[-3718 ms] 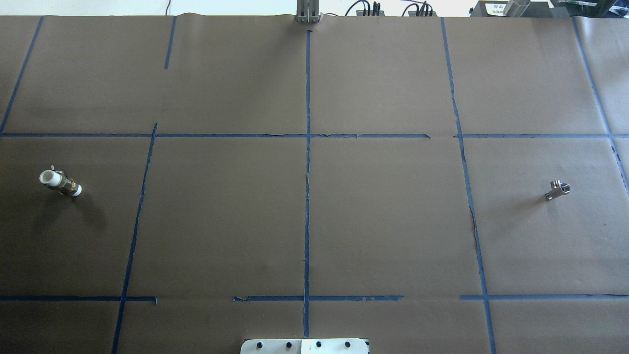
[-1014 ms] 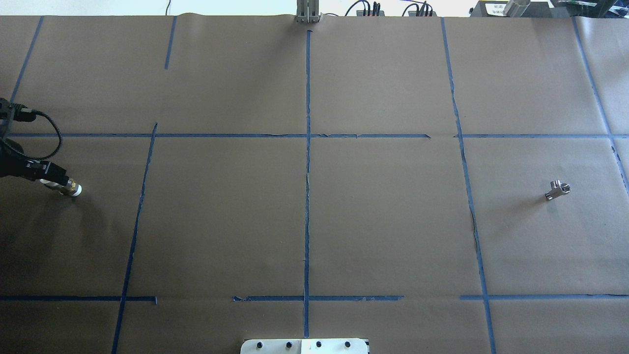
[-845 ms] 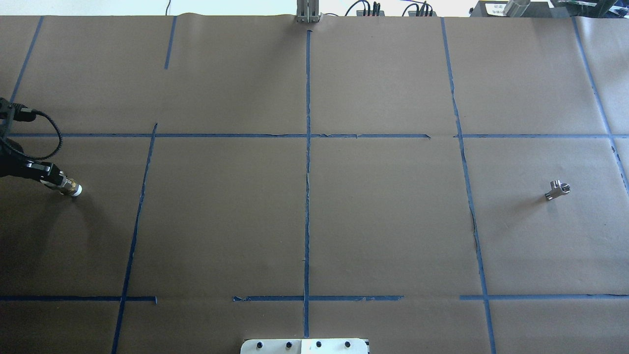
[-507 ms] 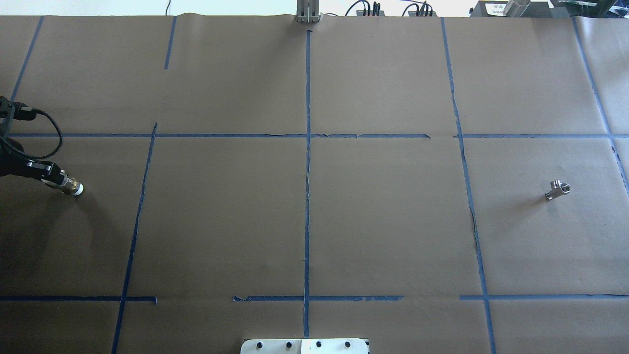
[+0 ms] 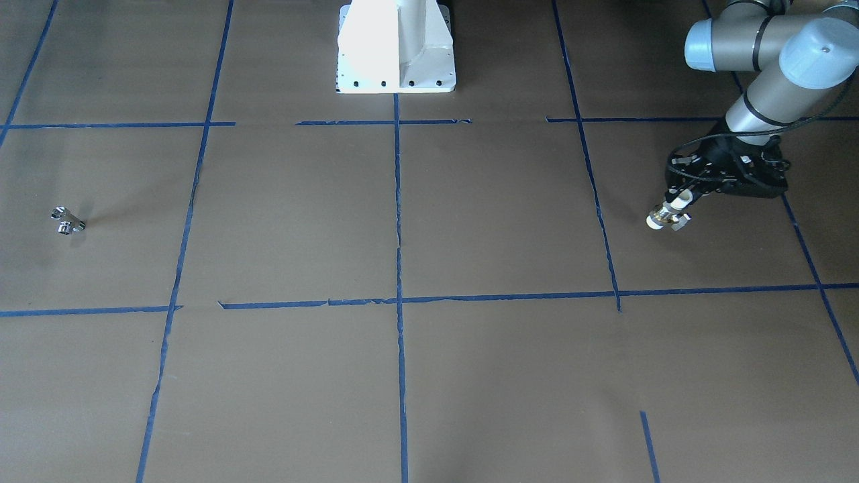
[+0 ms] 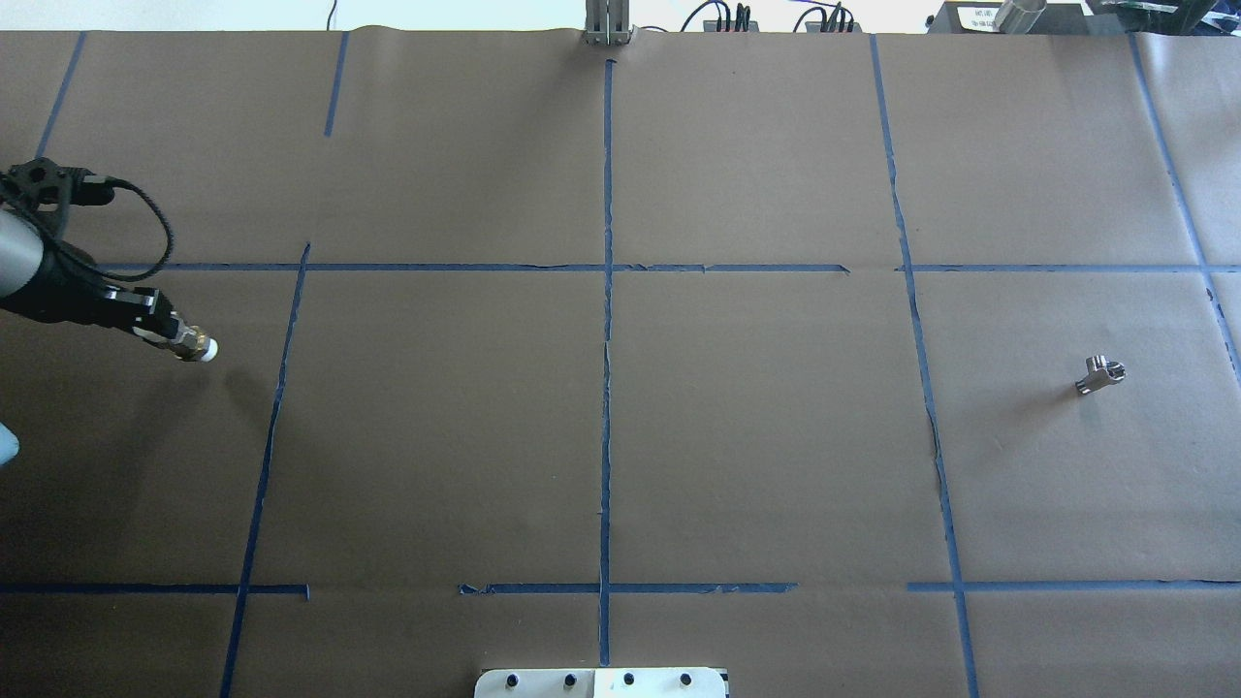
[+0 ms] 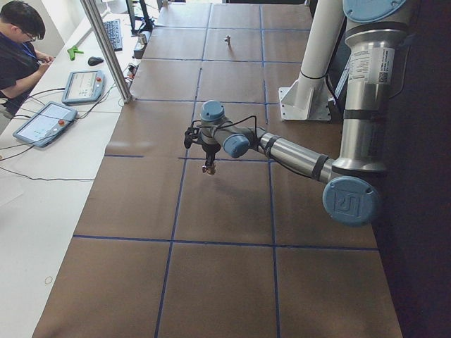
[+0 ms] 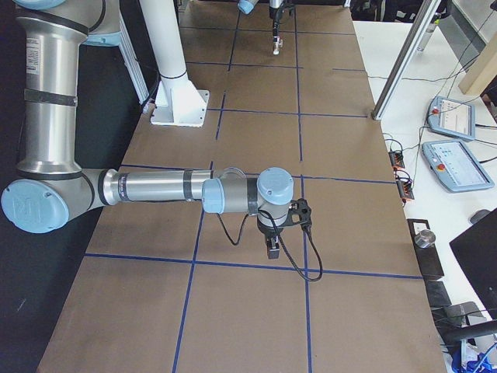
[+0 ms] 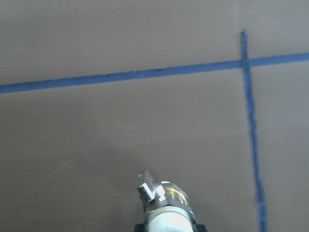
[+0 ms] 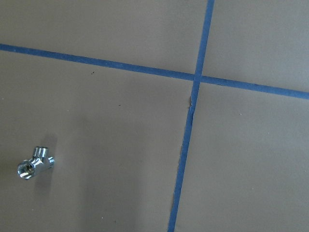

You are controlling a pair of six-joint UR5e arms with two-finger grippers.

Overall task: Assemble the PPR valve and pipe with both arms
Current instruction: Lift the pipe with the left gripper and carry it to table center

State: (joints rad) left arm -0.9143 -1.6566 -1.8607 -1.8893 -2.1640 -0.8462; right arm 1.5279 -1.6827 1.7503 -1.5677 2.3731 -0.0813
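We are holding the valve in our left gripper, which is clamped on one white end. That is leaving the brass band, the side tab and the other white end sticking out free beyond the gripper, and we judge this is the reason for gripping so far back: the free end is the one that has to meet the other part. In the left side view the valve is hanging below the gripper, tip downward and clear of the tabletop, over our left part of the work area.

The pipe is lying on its side on the tabletop far over on our right, well apart from the valve, and nothing is touching it. Our right gripper is hanging above the tabletop and pointing down. It is showing only in the right side view, so we cannot tell whether it is apart or together. In the right wrist view the pipe is sitting low and to the left, not centred, so we judge that arm is not yet lined up for its pick. The joining cannot start until it is carrying the pipe.
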